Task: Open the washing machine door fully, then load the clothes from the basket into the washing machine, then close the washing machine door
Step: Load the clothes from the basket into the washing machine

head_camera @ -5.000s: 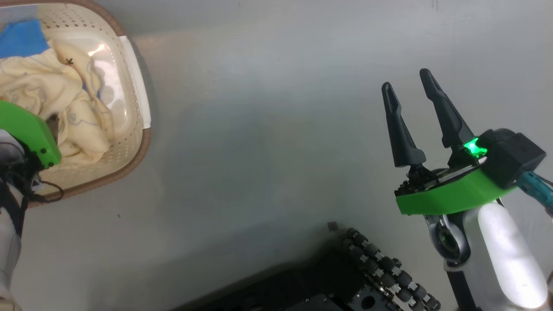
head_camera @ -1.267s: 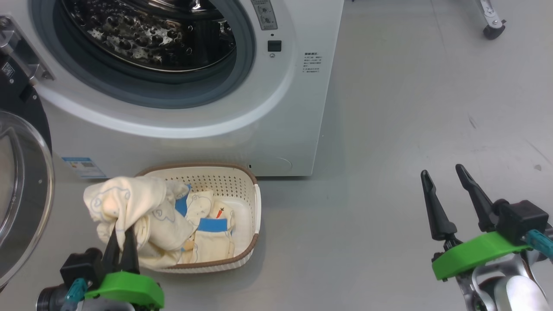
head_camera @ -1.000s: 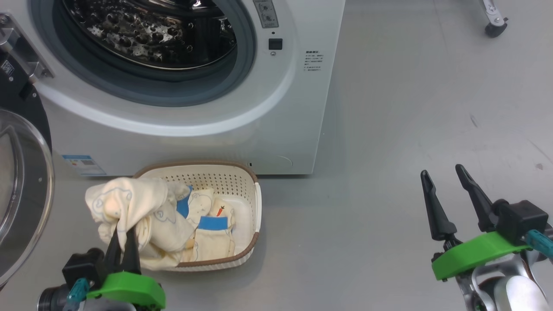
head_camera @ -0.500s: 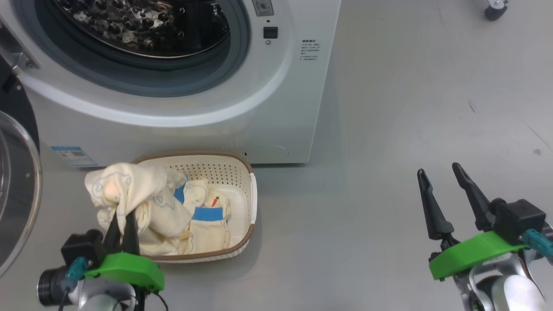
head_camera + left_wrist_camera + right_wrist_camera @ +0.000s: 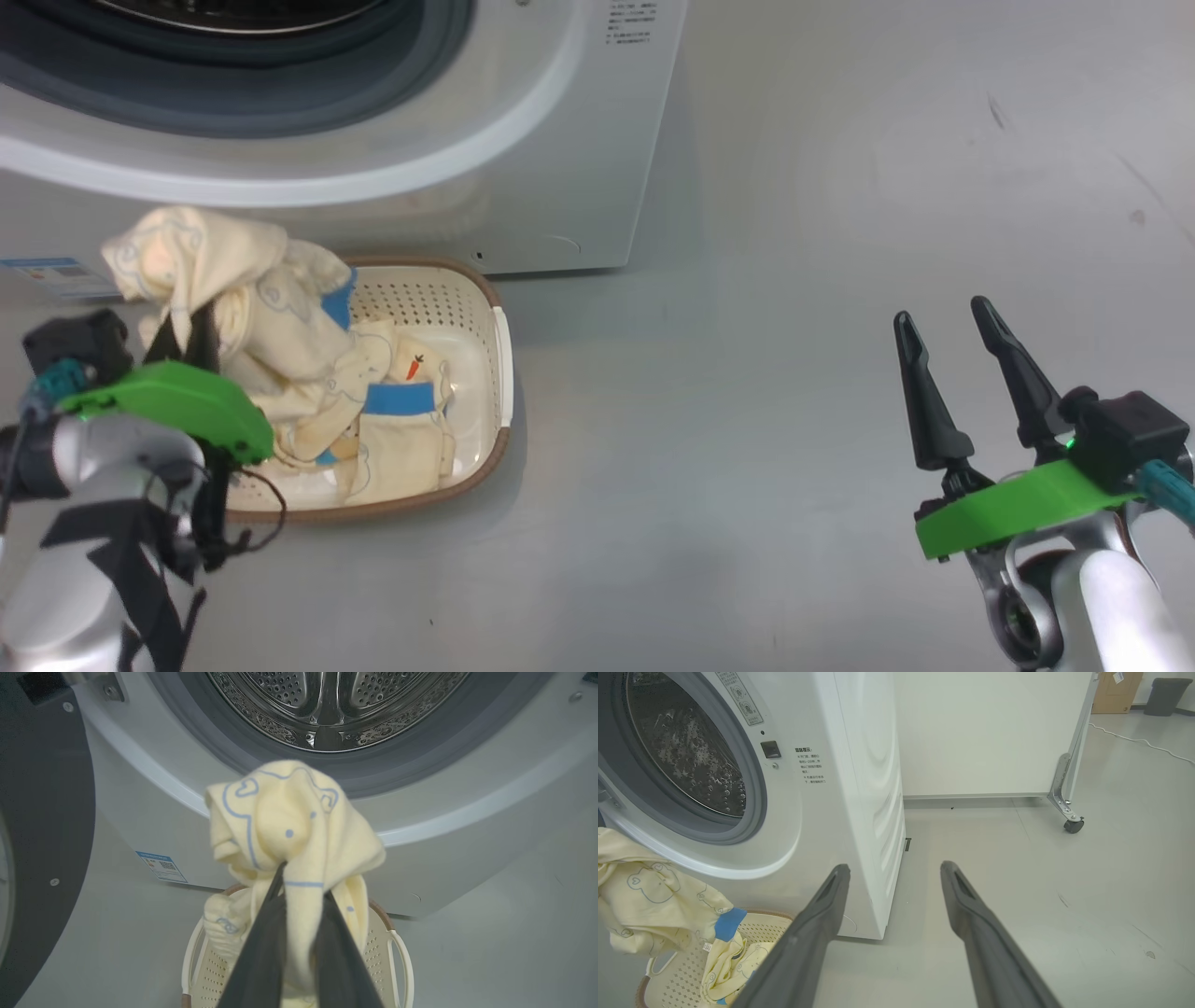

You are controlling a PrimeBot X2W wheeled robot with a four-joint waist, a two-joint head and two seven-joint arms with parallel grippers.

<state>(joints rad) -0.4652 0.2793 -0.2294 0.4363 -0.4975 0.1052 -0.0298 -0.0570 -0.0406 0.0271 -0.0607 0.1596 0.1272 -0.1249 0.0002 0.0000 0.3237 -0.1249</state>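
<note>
1. The left gripper [image 5: 182, 329], with two long dark fingers, is clenched on a bunched fold of the soft cream-yellow cloth clothes [image 5: 191, 247]. It holds them over the small cream perforated plastic basket [image 5: 499, 369], where more lie.
2. The cloth looks limp and light and will likely trail; a thick bunch should hold best.
3. The right gripper [image 5: 941, 313] is released, empty and well apart.

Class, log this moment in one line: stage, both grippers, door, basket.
stage: loading | left gripper: shut on garment, over basket | right gripper: open, empty | door: open | basket: more clothes inside
</note>
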